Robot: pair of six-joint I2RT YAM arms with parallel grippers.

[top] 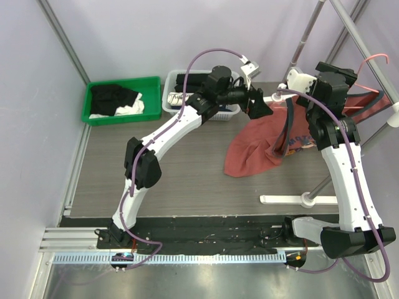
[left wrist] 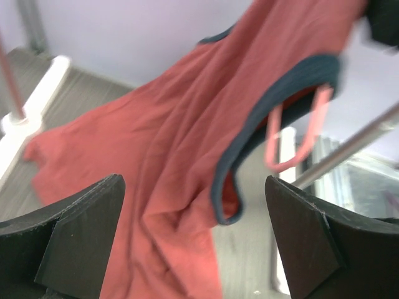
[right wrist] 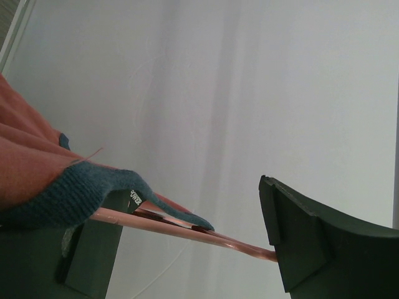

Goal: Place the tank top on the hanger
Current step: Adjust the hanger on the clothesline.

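Observation:
The rust-red tank top (top: 259,149) hangs from its top edge near both grippers, its lower part bunched on the table. In the left wrist view the tank top (left wrist: 156,156) and its navy armhole trim fill the space in front of my left gripper (left wrist: 194,205), which is open and empty. My left gripper (top: 259,107) is beside the shirt's upper left edge. The pink hanger (top: 378,59) hooks over the rack rod. My right gripper (right wrist: 190,202) is open; the hanger wire (right wrist: 187,229) crosses between its jaws, and navy trim (right wrist: 81,190) drapes over one finger.
A green bin (top: 149,82) with black and white clothes stands at the back left. A white basket (top: 169,99) with black clothes is next to it. The rack's upright poles and white feet (top: 293,199) stand in front of and behind the shirt, its slanted rods (top: 358,37) above.

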